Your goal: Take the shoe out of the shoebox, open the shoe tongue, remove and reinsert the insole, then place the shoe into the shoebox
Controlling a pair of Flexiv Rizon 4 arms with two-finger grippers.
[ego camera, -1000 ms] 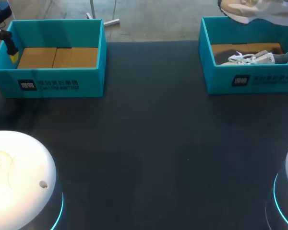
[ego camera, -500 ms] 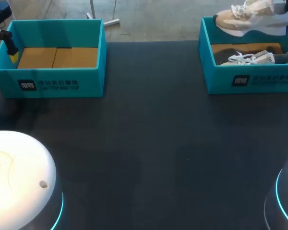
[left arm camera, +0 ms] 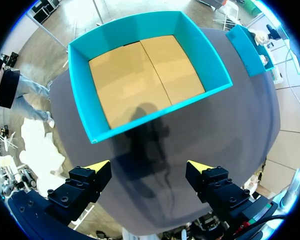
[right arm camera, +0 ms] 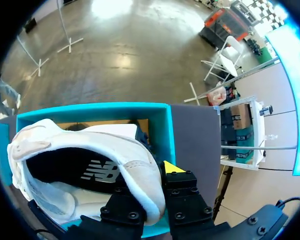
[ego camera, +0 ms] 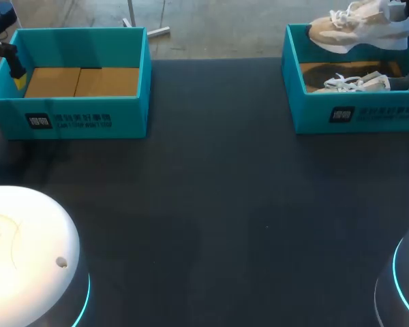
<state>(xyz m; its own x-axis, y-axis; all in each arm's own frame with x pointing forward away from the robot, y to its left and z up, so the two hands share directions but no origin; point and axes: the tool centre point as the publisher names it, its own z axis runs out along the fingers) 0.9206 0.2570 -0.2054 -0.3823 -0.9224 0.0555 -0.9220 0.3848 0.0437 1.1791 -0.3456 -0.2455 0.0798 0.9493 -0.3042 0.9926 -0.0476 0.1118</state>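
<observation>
- Hanging above the far side of the right shoebox [ego camera: 354, 114], the shoe [ego camera: 351, 30] sits lower than a second ago, when the view's upper edge cut it off.
- Right claw [right arm camera: 151, 174] stays clenched on the shoe's heel collar; a second shoe [ego camera: 368, 83] lies in the box below.
- Left claw [left arm camera: 147, 170] is released, unmoved, over the counter [ego camera: 211, 191] beside the empty left shoebox [left arm camera: 77, 85].
- Lift-out, tongue and insole steps look done; setting down remains.

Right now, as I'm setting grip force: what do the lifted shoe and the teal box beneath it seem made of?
Lifted shoe: white and tan upper, probably leather or synthetic, matte, with stitched panels; the pale sole looks like foam. Teal box: likely paperboard, thin straight matte walls, brown cardboard floor showing inside.
</observation>
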